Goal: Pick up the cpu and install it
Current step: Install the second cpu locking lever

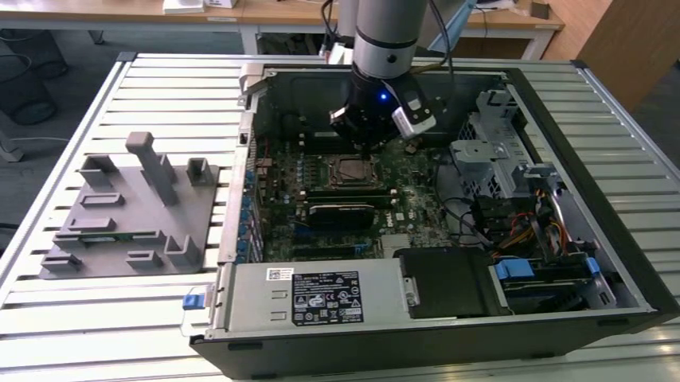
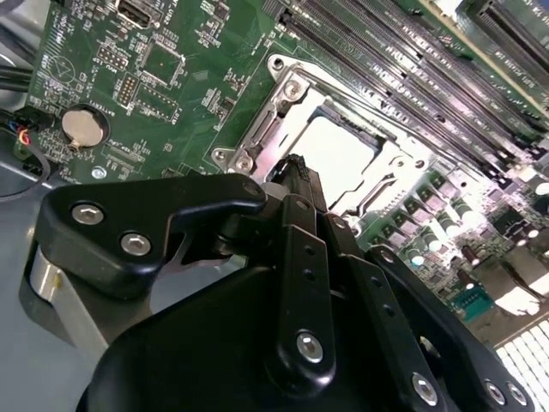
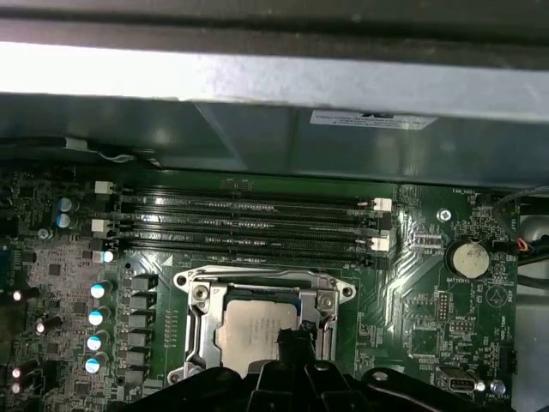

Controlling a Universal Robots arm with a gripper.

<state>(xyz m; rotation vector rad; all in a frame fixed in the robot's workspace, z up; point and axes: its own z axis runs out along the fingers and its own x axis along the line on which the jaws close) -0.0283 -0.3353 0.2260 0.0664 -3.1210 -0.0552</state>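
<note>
Closest to you in the second wrist view, the black linkage tool (image 2: pixel 296 176) hangs over the square silver-topped cpu (image 2: pixel 336 154), which lies in its metal-framed socket (image 2: pixel 257 142) on the green motherboard (image 2: pixel 111 77); its fingers are closed and grip nothing. Beyond the socket, in the first wrist view, run four long black memory slots (image 3: pixel 249 227), with a round silver coin battery (image 3: pixel 470 257) nearby. Behind them rises the grey case wall (image 3: pixel 257 137). The exterior view shows the open computer case (image 1: pixel 627 270) on the slatted metal tabletop (image 1: pixel 170 87).
</note>
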